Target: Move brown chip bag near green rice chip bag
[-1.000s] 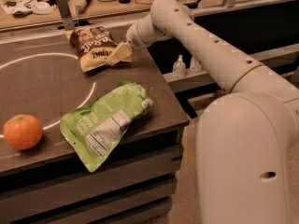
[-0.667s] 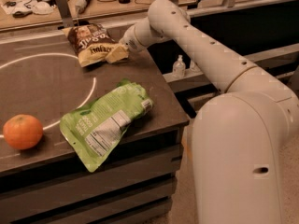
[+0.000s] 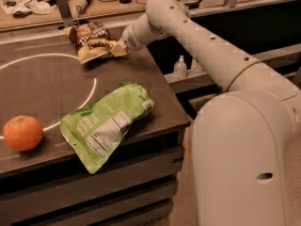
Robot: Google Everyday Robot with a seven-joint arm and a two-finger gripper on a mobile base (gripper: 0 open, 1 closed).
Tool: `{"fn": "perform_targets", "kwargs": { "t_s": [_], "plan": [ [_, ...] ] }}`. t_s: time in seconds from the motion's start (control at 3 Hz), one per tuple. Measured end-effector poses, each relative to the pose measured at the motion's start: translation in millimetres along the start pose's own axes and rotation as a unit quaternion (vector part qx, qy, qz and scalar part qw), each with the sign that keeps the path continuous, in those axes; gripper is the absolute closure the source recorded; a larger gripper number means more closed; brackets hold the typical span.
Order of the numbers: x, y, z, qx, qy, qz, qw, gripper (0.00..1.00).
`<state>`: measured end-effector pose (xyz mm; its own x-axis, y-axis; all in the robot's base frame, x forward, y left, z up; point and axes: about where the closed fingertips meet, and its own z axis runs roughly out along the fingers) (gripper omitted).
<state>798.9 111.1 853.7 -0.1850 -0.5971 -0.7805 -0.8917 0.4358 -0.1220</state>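
Observation:
The brown chip bag (image 3: 95,42), dark brown above with a tan-yellow lower band, is at the far side of the dark table. My gripper (image 3: 121,46) is at the bag's right edge, shut on its tan corner, and the bag is tilted up a little there. The green rice chip bag (image 3: 106,123), a lime-green pouch with a white label panel, lies flat near the table's front right corner, well apart from the brown bag and nearer the camera.
An orange (image 3: 22,133) sits at the front left of the table (image 3: 42,81), which has a white circle line on it. A cluttered bench (image 3: 28,6) runs behind. A small clear bottle (image 3: 180,67) stands on a shelf to the right. The robot's white arm (image 3: 207,46) spans the table's right edge.
The gripper and the brown chip bag have shifted together slightly to the left and toward the back. The green bag and the orange have not moved.

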Motion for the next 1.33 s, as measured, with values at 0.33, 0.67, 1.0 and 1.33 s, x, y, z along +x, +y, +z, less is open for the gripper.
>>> {"fn": "perform_targets", "kwargs": {
  "t_s": [0.33, 0.67, 1.0, 1.33],
  "plan": [
    [-12.8, -1.2, -20.0, 0.003, 0.005, -0.029, 0.9996, 1.00],
    [-26.8, 2.3, -41.0, -0.009, 0.007, -0.057, 0.9983, 1.00],
    [-28.8, 10.7, -55.4, -0.036, 0.004, -0.070, 0.9968, 1.00],
    [-34.2, 22.6, -73.1, -0.049, -0.008, -0.068, 0.9964, 1.00]
  ]
}}
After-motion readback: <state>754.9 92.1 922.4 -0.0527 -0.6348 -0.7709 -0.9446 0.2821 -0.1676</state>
